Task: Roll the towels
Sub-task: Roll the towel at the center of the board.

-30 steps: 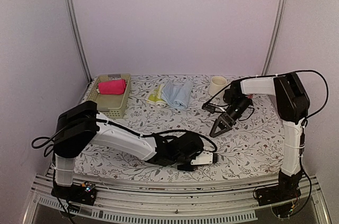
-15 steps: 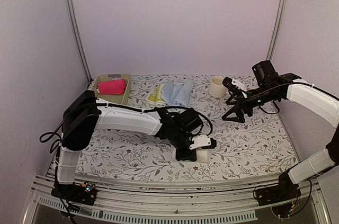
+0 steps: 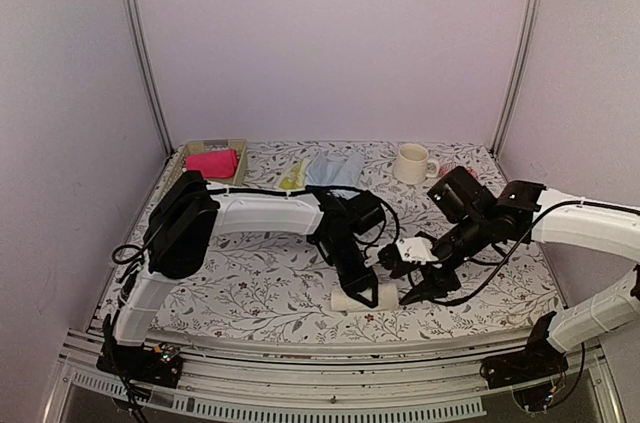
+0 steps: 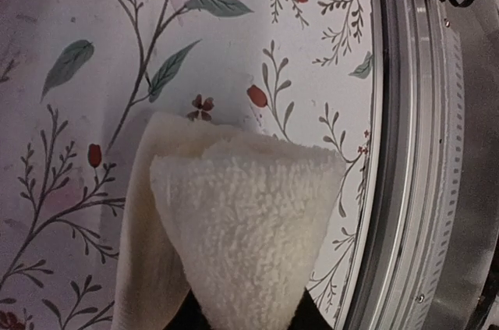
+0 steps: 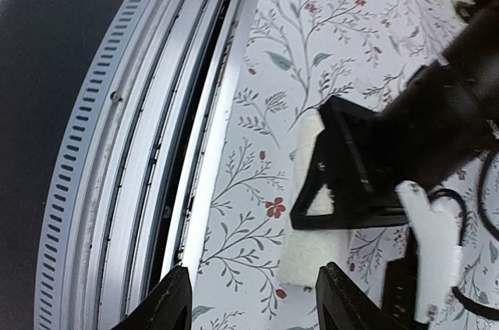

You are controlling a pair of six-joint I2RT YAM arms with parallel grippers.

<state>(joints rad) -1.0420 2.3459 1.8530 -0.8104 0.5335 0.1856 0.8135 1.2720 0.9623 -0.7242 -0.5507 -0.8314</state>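
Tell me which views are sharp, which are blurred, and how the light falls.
Top external: even, soft light, everything sharp, faint shadows on the floral cloth. Left wrist: the cream towel is crisp, its pile readable; the cloth top left looks softer. Right wrist: the left gripper is a dark, slightly blurred shape; the metal rail is sharp.

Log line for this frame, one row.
left fingers: shut on cream towel, near edge | right fingers: open, beside it | pink towel: in basket
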